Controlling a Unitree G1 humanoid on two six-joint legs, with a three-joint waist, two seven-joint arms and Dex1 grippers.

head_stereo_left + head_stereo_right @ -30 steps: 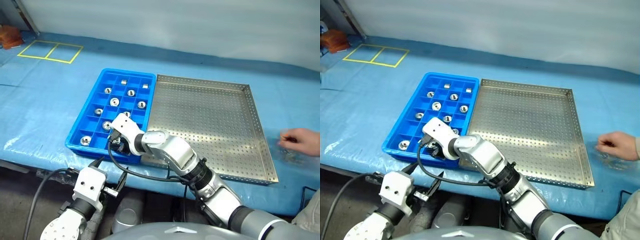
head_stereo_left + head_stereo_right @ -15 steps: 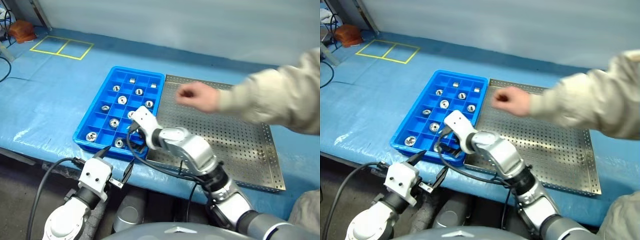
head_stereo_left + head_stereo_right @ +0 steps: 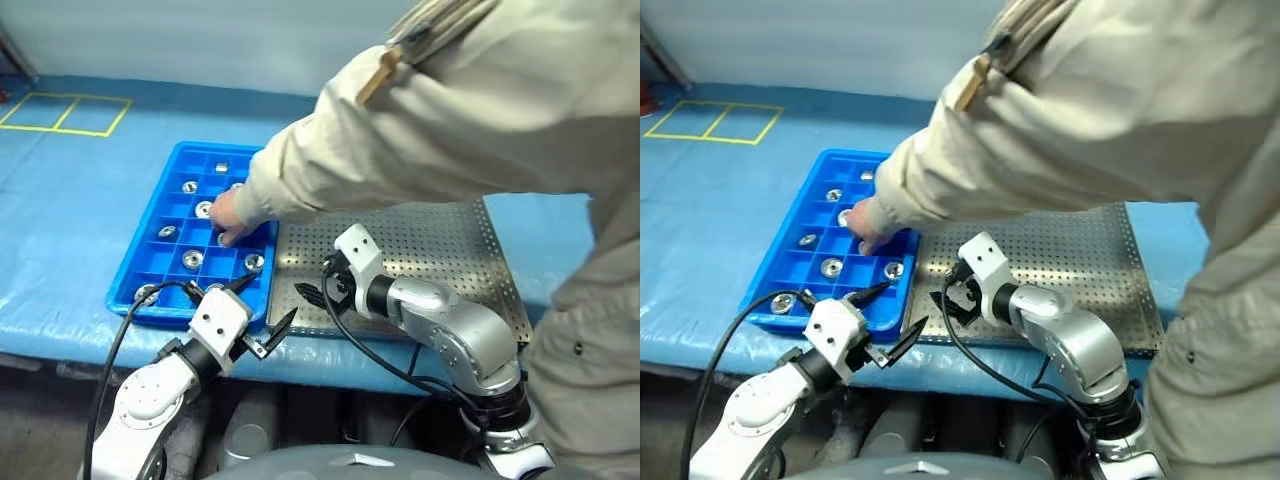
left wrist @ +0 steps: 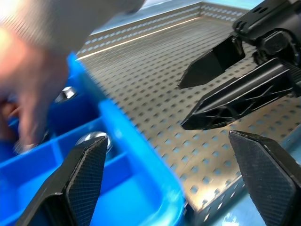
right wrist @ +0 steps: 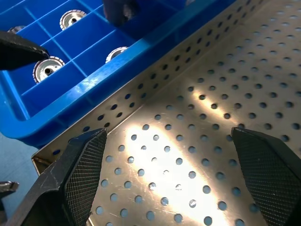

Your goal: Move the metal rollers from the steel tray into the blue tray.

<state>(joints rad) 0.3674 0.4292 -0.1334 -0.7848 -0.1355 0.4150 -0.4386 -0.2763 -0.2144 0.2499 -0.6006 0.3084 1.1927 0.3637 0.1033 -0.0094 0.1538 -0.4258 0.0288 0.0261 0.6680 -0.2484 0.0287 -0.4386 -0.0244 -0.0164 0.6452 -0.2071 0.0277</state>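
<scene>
The blue tray (image 3: pixel 150 262) lies at the left with several metal rollers (image 3: pixel 191 260) in its compartments. A person's hand (image 3: pixel 230 215) reaches into it. Beside it on the right is the steel tray (image 3: pixel 440 240); the part of its perforated floor that I see holds no roller. My right gripper (image 3: pixel 315 290) is open and empty over the steel tray's near left corner. My left gripper (image 3: pixel 890 315) is open and empty at the blue tray's front right corner. The left wrist view shows a roller (image 4: pixel 94 139) and the right gripper's fingers (image 4: pixel 225 89) ahead.
The person's sleeve (image 3: pixel 420 120) stretches from the right over the steel tray's far half to the blue tray. Both trays sit on a blue table cover (image 3: pixel 60 200). Yellow tape squares (image 3: pixel 65 112) mark the far left.
The person's arm has swung across the steel tray and the hand is now in the blue tray. My right gripper moved right from the blue tray to the steel tray. My left gripper rose.
</scene>
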